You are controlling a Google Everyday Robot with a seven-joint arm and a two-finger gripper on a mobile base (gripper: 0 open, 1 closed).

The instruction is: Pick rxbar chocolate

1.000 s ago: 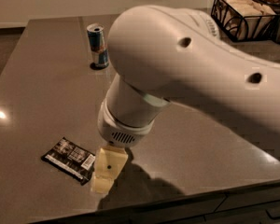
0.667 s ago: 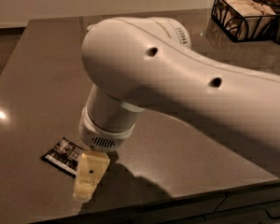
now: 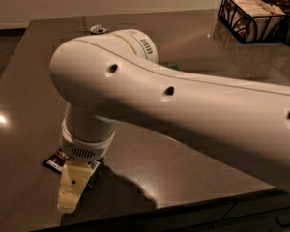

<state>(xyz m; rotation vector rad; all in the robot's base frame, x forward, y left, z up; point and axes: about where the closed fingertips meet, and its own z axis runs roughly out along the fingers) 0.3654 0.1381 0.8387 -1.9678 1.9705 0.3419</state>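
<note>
The rxbar chocolate, a flat shiny black wrapper with white print, lies on the dark table near the front left edge. Both its ends show; the middle is hidden under my gripper. My gripper hangs from the big white arm right over the bar's near side, its pale yellow finger pointing down toward the table's front edge. The white arm fills the middle of the view.
The top of a blue-and-silver can peeks out behind the arm at the back. A black wire basket with pale packets stands at the back right. The table's front edge runs just below the gripper.
The arm has swung left and toward the camera, now hiding most of the can. The gripper has moved left over the bar, covering more of it.
</note>
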